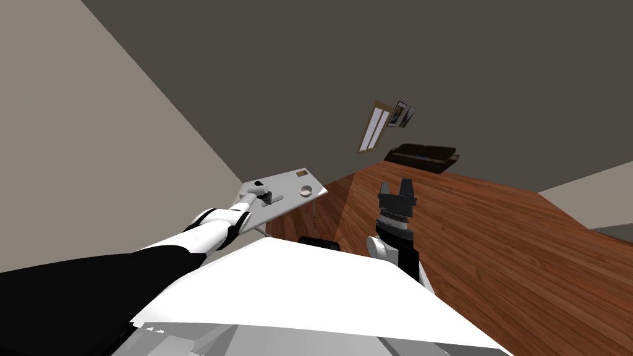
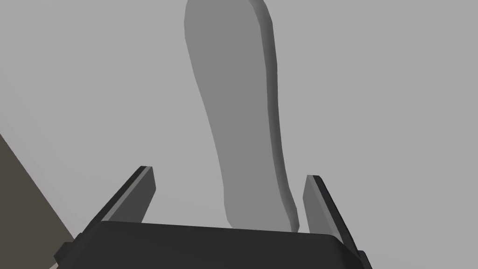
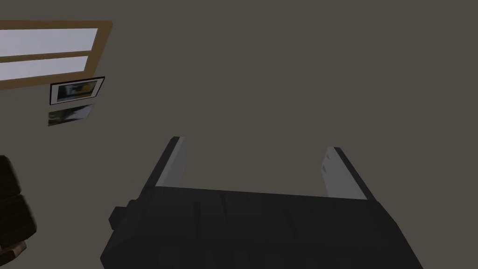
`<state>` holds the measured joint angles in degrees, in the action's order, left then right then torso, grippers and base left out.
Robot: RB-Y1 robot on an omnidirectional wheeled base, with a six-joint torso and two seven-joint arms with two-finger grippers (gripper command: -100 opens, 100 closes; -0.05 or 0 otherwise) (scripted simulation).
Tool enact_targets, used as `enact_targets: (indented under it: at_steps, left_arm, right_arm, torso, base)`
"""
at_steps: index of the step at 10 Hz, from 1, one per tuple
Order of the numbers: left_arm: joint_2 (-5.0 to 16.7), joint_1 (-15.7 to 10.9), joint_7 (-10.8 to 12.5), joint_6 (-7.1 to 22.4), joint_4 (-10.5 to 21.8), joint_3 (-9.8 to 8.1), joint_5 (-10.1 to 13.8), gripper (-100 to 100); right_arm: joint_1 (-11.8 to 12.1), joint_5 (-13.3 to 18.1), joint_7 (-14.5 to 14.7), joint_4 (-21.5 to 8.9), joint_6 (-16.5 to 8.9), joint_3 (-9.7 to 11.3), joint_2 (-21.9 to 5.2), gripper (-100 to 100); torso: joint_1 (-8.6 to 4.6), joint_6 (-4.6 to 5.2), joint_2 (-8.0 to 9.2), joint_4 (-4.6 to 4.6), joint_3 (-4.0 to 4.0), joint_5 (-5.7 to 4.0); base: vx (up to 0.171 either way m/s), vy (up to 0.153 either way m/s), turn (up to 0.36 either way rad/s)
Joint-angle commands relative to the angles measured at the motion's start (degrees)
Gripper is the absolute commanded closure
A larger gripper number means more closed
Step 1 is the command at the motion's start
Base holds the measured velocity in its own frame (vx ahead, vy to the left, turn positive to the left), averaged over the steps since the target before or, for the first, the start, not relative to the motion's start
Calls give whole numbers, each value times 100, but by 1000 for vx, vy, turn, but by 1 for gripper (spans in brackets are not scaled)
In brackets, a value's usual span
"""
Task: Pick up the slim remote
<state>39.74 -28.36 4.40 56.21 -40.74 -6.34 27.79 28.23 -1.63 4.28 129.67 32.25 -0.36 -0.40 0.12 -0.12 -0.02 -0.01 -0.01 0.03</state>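
- Nearest our chest, our right gripper [image 1: 395,183] is raised over the wooden floor [image 1: 507,247]. Its two fingers are spread apart and hold nothing.
- Farther out on our left side, our left arm reaches to a pale grey desk [image 2: 383,102]. Our left gripper [image 2: 230,175] sits low over it with its fingers apart, grasping nothing.
- The slim remote [image 2: 238,107] lies flat on the desk, a long, narrow grey slab. Its near end sits between the two fingers, closer to one than the other, and the rest runs away from the gripper.
- We judge it light, stiff and smooth, so it may slide or pivot if pinched off-centre. The best hold looks to be across its narrow width, on the thin long edges, nearer its middle than its end.
- Beyond it on the desk stands a small round dish [image 1: 306,190], well apart from the remote.
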Motion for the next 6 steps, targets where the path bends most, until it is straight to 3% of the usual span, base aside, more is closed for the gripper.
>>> enact_targets:
  at_steps: [1,3,6]
  left_arm:
    - [83,-209,26,286,286,-13,95,-100]
    - [155,-325,62,503,694,-34,177,-100]
    - [220,-431,95,780,938,-56,252,-100]
  right_arm:
    - [0,0,0,0,0,0,0,0]
    - [0,0,0,0,0,0,0,0]
    - [0,0,0,0,0,0,0,0]
  torso:
    - [0,0,0,0,0,0]
    - [0,1,-2,0,-1,0]
    - [5,2,-4,-1,-2,1]
  base:
    - [23,28,-104]
    - [28,29,-94]
    - [31,36,-71]
